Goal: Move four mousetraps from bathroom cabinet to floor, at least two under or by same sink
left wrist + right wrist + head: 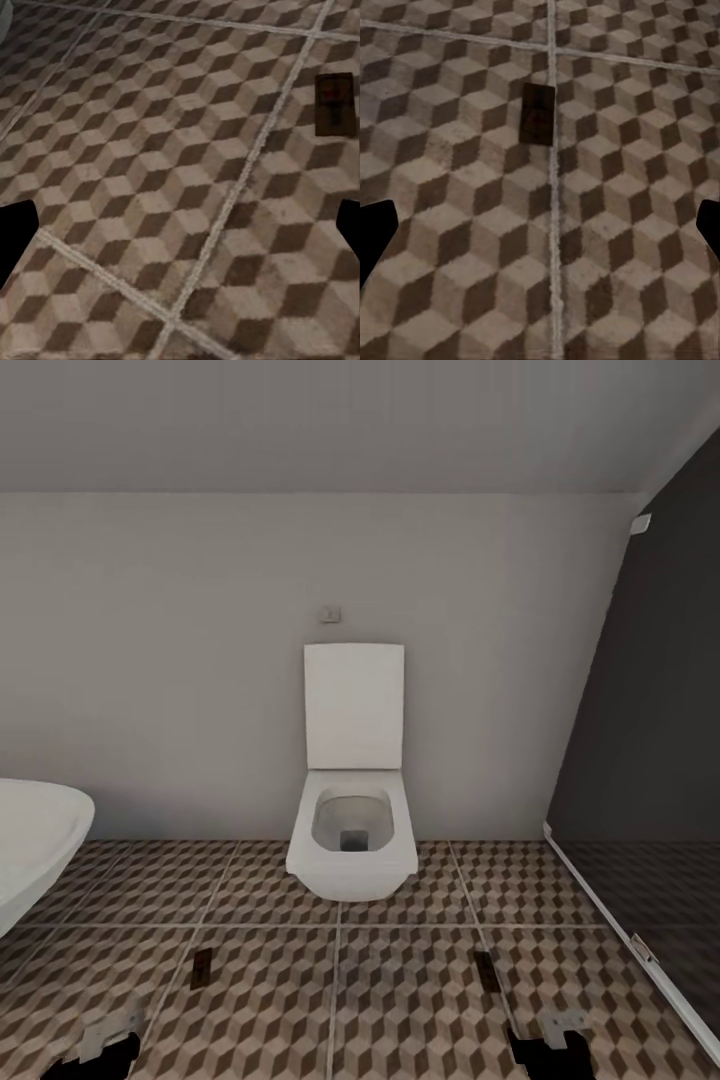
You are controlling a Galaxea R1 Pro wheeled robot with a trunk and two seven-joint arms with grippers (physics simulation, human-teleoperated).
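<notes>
Below, two mousetraps, left (201, 968) and right (488, 971), lie flat on the bathroom floor (340, 1000), long axes toward the toilet (352, 830); both pincers, left (95, 1050) and right (552, 1045), gape empty.

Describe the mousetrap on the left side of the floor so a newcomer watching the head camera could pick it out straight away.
Start at the white toilet against the back wall, then drop to the cube-patterned bathroom floor in front of it. The left mousetrap is the small dark flat rectangle lying left of the toilet, toward the white sink. Its twin, the right mousetrap, lies nearer the dark glass panel.
</notes>
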